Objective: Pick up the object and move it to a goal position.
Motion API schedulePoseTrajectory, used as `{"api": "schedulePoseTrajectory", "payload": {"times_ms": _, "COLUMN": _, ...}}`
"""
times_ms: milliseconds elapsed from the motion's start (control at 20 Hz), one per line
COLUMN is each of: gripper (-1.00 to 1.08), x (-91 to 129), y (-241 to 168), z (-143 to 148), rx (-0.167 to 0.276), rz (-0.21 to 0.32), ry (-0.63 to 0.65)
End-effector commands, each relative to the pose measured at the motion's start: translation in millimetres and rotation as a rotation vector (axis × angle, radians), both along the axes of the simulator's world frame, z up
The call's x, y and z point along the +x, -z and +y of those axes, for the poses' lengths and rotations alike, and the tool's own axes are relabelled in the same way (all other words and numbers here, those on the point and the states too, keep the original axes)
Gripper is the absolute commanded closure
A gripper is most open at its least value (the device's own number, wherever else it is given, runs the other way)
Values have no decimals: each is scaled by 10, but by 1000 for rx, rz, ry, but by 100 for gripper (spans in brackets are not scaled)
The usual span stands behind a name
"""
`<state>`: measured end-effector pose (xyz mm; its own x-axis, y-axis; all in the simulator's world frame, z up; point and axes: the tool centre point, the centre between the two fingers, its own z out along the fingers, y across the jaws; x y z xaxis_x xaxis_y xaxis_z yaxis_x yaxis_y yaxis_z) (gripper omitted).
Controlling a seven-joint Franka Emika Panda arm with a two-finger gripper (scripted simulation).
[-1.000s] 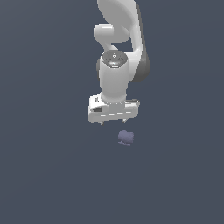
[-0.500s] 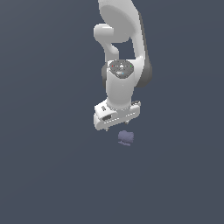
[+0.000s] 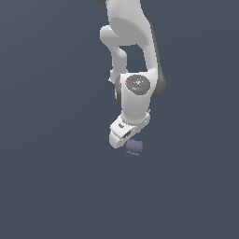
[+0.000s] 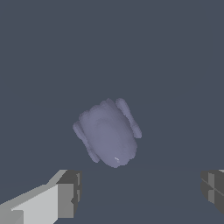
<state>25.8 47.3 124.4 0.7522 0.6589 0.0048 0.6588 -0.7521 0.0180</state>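
On a bare slate-grey floor [image 3: 56,186], we see the lavender object [image 3: 134,147] just below our gripper [image 3: 125,133]. Its fingers [image 4: 70,192] stand wide apart, clear of the object [image 4: 108,133].

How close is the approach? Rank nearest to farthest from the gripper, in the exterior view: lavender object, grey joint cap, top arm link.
From the gripper:
1. lavender object, just below it.
2. grey joint cap, above, on the wrist.
3. top arm link, at the picture's upper edge.
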Motion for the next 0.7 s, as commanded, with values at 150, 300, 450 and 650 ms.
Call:
{"api": "schedulePoseTrajectory", "payload": {"times_ms": 150, "gripper": -92, "x": 2, "y": 152, "z": 134, "rx": 1, "rz": 9, "ry": -172}}
{"api": "schedulePoseTrajectory", "payload": {"times_ms": 300, "gripper": -92, "x": 1, "y": 217, "z": 192, "rx": 3, "rz": 12, "ry": -245}}
{"api": "schedulePoseTrajectory", "payload": {"times_ms": 450, "gripper": -92, "x": 0, "y": 267, "z": 238, "rx": 4, "rz": 14, "ry": -302}}
{"api": "schedulePoseTrajectory", "payload": {"times_ms": 650, "gripper": -92, "x": -2, "y": 314, "z": 282, "rx": 6, "rz": 16, "ry": -356}}
